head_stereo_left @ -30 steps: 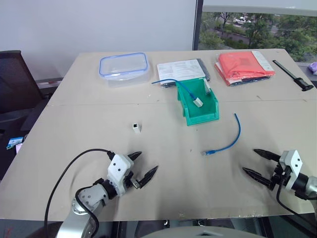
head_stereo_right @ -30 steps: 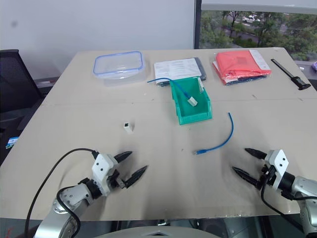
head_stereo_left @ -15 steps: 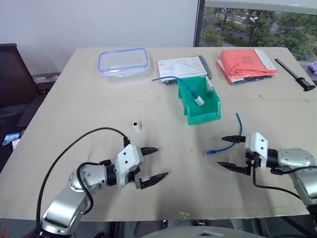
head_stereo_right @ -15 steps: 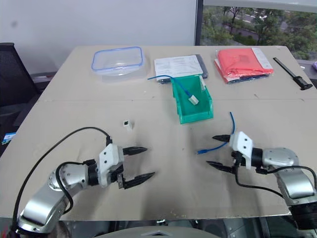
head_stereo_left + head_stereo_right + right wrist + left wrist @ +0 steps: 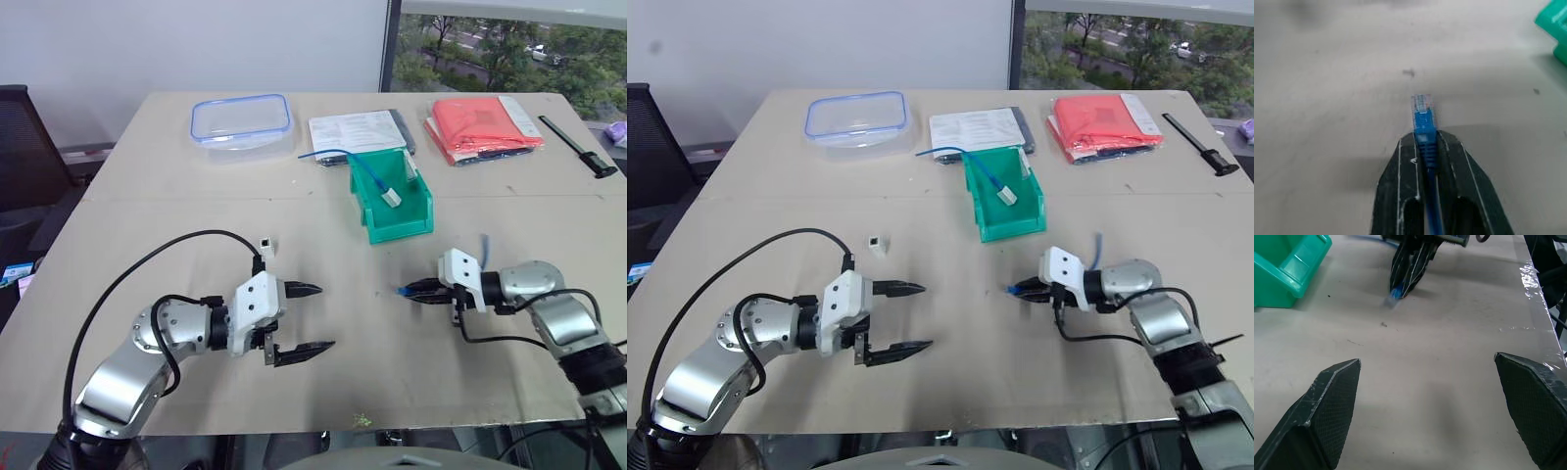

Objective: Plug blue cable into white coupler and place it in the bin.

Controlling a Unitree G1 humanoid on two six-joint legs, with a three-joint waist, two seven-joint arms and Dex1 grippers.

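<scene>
Your desk [image 5: 147, 225] carries the green bin [image 5: 392, 211] at centre rear. Left claw [image 5: 304, 318] hangs spread, empty. Right claw [image 5: 416, 291] pinches the blue cable [image 5: 1425, 132]; its wrist view shows the clear plug protruding. White coupler [image 5: 266, 245] stands apart.

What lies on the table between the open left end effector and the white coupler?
Nothing: in the left eye view only bare table separates the left end effector from the white coupler; its black wire arcs just beside the coupler.
</scene>
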